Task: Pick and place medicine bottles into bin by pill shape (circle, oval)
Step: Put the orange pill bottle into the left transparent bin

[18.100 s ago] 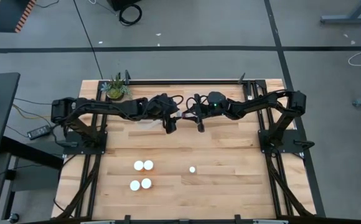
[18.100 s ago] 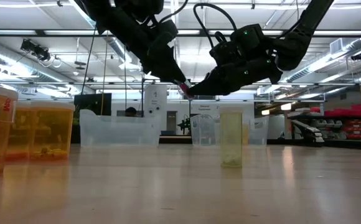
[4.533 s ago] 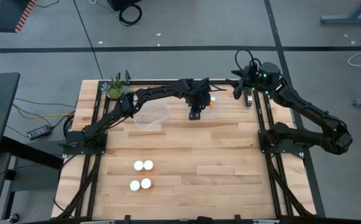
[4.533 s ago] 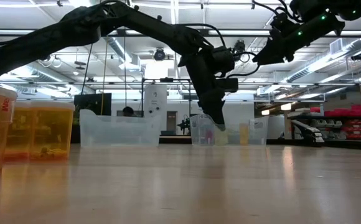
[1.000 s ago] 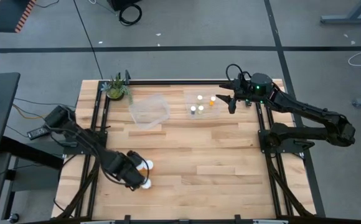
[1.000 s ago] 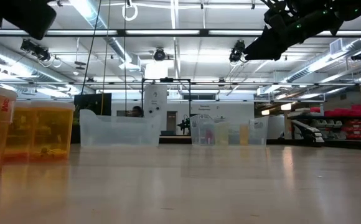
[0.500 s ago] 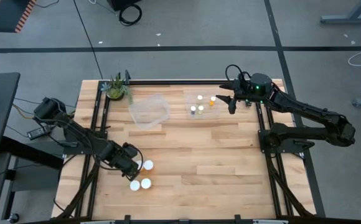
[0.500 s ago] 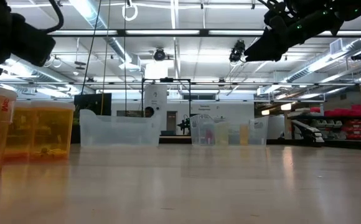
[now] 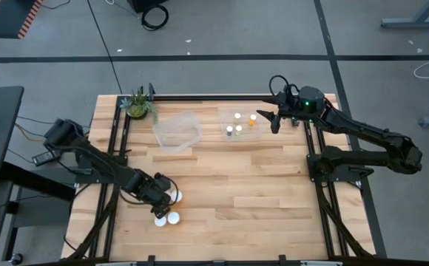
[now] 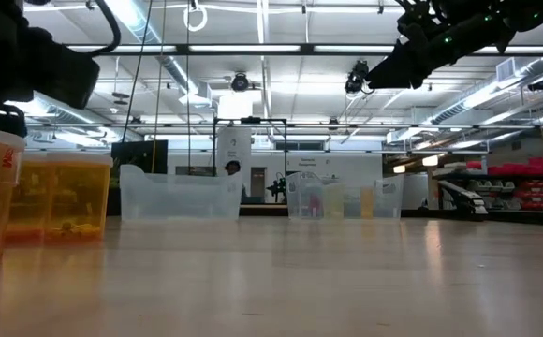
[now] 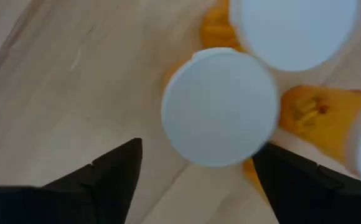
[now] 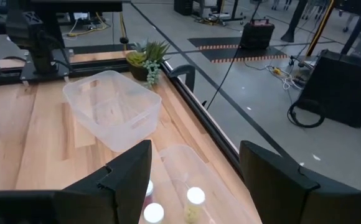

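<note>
Three white-capped medicine bottles [image 9: 173, 217] show in the near-left cluster in the high view; they stand upright on the table. My left gripper [image 9: 161, 195] hangs over the cluster's far-left spot. In the left wrist view it is open [image 11: 199, 147], its fingers on either side of a white cap [image 11: 221, 107] on an orange body, with two more caps beside it [image 11: 292, 28]. My right gripper [image 9: 274, 122] is open [image 12: 195, 149] and empty, held high over the far right bin [image 9: 242, 124], which holds several small bottles [image 9: 237, 116].
A clear bin [image 9: 177, 131] with nothing in it stands at the far middle, left of the bin with bottles. A small green potted plant [image 9: 137, 106] stands at the far left corner. In the low view, orange bottles [image 10: 75, 192] show large at the left.
My left gripper has gone from over the near side of the bottle cluster toward the table's far edge, then a little toward the right edge, and now stands over the far-left bottle. The near-left cap has come back into view. My right arm has moved up and toward the right edge.
</note>
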{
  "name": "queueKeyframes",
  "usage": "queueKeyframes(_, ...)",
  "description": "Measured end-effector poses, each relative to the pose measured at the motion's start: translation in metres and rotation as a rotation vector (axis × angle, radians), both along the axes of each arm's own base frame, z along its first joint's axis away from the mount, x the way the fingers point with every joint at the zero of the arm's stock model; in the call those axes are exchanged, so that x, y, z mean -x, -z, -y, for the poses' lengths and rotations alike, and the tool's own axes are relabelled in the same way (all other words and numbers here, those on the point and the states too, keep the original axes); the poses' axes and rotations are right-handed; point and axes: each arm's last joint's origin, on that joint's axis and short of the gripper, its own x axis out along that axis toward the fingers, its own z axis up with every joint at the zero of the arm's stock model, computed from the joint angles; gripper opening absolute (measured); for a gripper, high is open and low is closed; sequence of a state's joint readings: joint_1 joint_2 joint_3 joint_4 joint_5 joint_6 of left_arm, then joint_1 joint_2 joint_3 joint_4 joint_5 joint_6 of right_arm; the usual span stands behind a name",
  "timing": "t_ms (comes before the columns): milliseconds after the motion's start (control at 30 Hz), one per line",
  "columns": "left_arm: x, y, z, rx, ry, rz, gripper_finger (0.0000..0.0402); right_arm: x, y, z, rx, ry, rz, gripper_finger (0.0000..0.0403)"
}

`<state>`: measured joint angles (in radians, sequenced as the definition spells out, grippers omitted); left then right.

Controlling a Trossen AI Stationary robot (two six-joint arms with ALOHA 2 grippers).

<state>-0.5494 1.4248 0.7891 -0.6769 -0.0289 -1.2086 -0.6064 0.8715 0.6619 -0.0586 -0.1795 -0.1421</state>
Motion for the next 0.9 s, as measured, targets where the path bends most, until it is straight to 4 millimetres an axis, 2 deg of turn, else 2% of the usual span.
queueKeyframes(167,-0.008,0.007,-0.005,-0.031,0.049,-0.004,0.0312,0.000,0.000,0.000,0.002,0.000,0.002,0.0251)
queueKeyframes(367,-0.016,0.007,-0.009,-0.033,0.121,0.051,0.0284,0.000,-0.001,0.000,0.003,0.000,0.004,0.0251)
queueKeyframes(800,-0.019,0.005,-0.011,-0.047,0.162,0.057,0.0207,0.000,0.000,0.000,0.003,0.000,0.004,0.0251)
queueKeyframes(900,-0.021,0.002,-0.016,-0.055,0.155,0.045,0.0203,0.000,0.000,0.000,0.003,0.000,0.004,0.0251)
